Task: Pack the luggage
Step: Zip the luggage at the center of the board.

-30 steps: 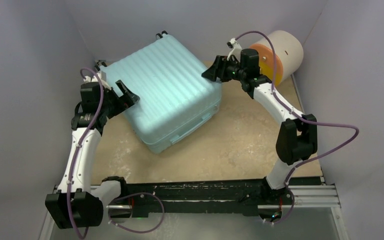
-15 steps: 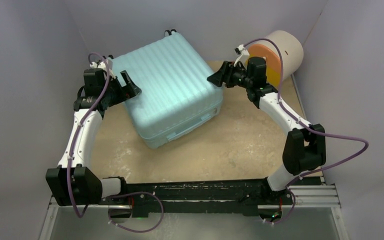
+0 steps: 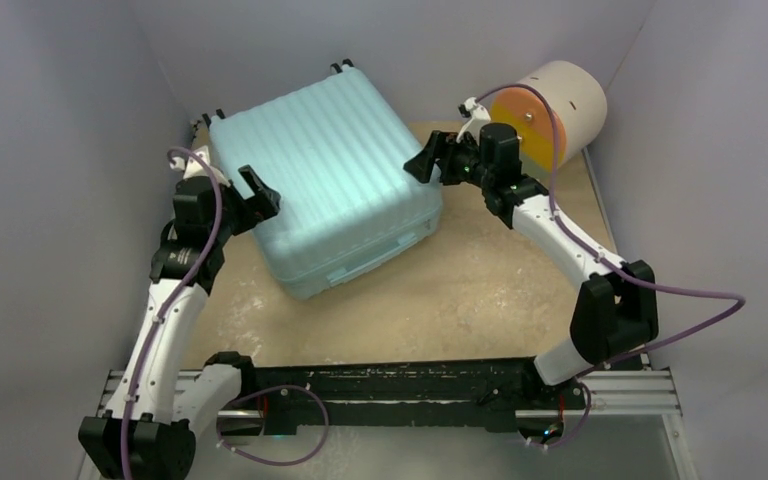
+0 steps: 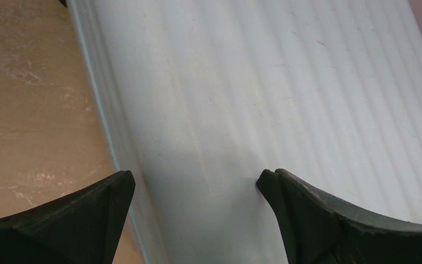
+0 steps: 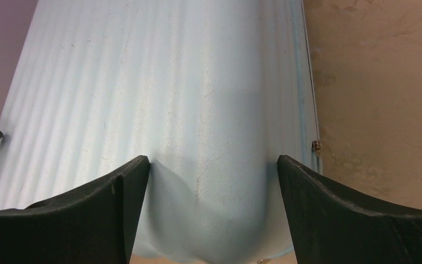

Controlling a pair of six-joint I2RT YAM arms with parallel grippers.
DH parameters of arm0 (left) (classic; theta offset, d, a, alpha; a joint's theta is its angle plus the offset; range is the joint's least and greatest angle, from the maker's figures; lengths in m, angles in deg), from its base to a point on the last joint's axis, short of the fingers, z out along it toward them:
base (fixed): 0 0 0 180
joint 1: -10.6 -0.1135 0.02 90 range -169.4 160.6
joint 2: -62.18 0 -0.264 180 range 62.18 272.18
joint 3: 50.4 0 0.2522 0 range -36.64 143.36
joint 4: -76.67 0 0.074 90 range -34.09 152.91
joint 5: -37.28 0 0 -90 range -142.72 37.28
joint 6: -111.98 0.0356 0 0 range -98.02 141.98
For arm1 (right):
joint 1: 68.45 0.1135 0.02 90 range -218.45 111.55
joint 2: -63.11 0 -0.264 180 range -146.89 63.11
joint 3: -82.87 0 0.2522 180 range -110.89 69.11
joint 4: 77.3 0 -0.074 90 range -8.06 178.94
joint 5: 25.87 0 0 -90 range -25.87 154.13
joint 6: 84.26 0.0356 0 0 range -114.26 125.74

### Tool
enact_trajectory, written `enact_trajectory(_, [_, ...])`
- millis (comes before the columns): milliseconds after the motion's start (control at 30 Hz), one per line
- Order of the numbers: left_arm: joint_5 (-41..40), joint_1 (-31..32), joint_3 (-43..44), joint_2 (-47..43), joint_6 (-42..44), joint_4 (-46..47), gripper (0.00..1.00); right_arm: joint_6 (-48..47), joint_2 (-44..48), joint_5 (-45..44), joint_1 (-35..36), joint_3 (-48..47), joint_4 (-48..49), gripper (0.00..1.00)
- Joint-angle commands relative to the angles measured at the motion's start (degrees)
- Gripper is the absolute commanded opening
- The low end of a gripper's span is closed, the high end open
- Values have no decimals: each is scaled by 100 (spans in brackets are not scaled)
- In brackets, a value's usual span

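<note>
The luggage (image 3: 325, 175) is a pale teal ribbed suitcase lying flat and closed on the tan table, wheels toward the back wall. My left gripper (image 3: 257, 194) is open at its left edge; in the left wrist view (image 4: 195, 181) one finger hangs over the table and the other over the ribbed shell (image 4: 286, 82). My right gripper (image 3: 426, 160) is open at the suitcase's right corner. In the right wrist view (image 5: 213, 165) the rounded corner of the shell (image 5: 159, 82) sits between both fingers, with the zip pull (image 5: 316, 147) just to the right.
A round cream drawer unit (image 3: 568, 95) with an orange front lies on its side at the back right, close behind my right wrist. Grey walls close in on the left, back and right. Bare tan table (image 3: 480, 290) lies in front of the suitcase.
The suitcase has turned slightly. My left gripper went back and returned along the left edge. My right gripper shifted slightly at the right corner and opened wider.
</note>
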Motion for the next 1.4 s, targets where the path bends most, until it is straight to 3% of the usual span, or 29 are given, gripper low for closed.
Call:
enact_trajectory(0, [-676, -96, 53, -85, -459, -192, 100, 143, 46, 238, 268, -448, -1726, 90])
enact_trajectory(133, [-646, -186, 85, 18, -636, -277, 100, -3, -229, 122, -60, -1388, -1977, 92])
enact_trajectory(233, [-367, -185, -81, -29, -647, -50, 100, -280, -965, 213, -132, -2250, -2423, 93])
enact_trajectory(433, [747, -183, -401, -139, -470, 255, 96, -743, -2068, 1340, -140, -3011, -3000, 85])
enact_trajectory(633, [936, -179, -398, -757, -146, -187, 95, -1035, -1667, 1292, 204, -2080, -3245, 75])
enact_trajectory(800, [657, -186, -184, -1457, 96, -915, 95, -598, -1051, 1261, 601, -676, -2683, 69])
enact_trajectory(1000, [834, -167, 265, -2279, 312, -1697, 97, 638, -471, 1503, 971, 725, -1239, 68])
enact_trajectory(1133, [1278, -123, 372, -2334, 332, -2149, 97, 1416, -317, 1437, 1349, 1189, -438, 68])
enact_trajectory(1367, [2215, -102, -507, -2572, -148, -1819, 99, 2130, -239, 855, 2074, 1355, 180, 72])
